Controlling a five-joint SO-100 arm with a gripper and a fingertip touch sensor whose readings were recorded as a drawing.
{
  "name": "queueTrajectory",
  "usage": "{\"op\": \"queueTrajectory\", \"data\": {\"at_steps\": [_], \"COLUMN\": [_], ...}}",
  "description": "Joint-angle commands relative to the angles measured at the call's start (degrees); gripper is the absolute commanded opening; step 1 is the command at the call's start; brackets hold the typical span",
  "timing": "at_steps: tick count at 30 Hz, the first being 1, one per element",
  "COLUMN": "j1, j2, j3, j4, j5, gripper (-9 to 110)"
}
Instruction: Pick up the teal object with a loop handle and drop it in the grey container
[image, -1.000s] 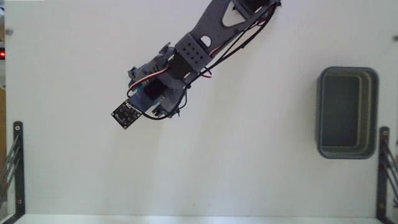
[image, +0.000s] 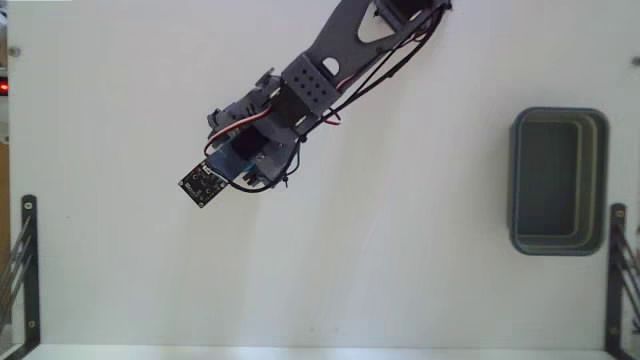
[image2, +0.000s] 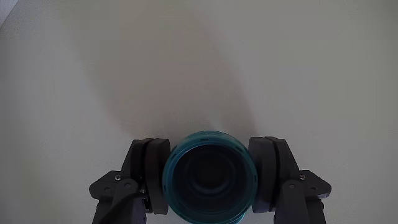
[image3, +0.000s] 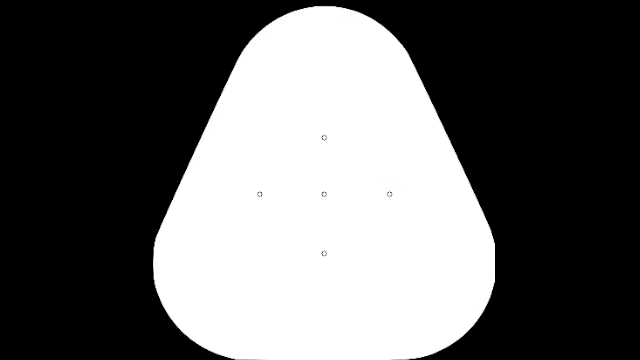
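Teal object with a loop handle (image2: 209, 177): round, bright teal rim, dark hollow centre. In the wrist view it sits at 6 o'clock of the frame, lodged between the two dark fingers (image2: 149, 174), which press against its left and right sides. The loop handle does not show from this angle. In the fixed view only a sliver of blue (image: 243, 151) appears under the arm's head, so its outline there is hard to make out.

Gripper (image2: 209, 180): jaws pinching the teal object, one pad on each side of the rim, both touching it. In the fixed view the gripper (image: 245, 160) lies about 10 o'clock of the table's middle, with a small black circuit board (image: 204, 183) jutting toward 8 o'clock from it.

Arm (image: 330, 70): dark grey, runs from the top edge near 1 o'clock down toward the gripper; black and red cables (image: 375, 70) trail along it.

Grey container (image: 558, 181): rectangular blue-grey bin, rounded corners, darker inside, at 3 o'clock of the fixed view, well apart from the gripper.

White table (image: 400, 270): plain surface; whether the teal object rests on it or is raised above it cannot be told. Black brackets (image: 25, 260) stand at the left and right edges near 8 and 4 o'clock.
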Motion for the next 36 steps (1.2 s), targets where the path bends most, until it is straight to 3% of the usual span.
{"op": "queueTrajectory", "data": {"at_steps": [1,36], "j1": [0.73,0.73], "j2": [1.95,1.95], "j3": [-0.3,-0.3], "j4": [-0.66,-0.66], "j5": [0.26,0.26], "gripper": [73,67]}}
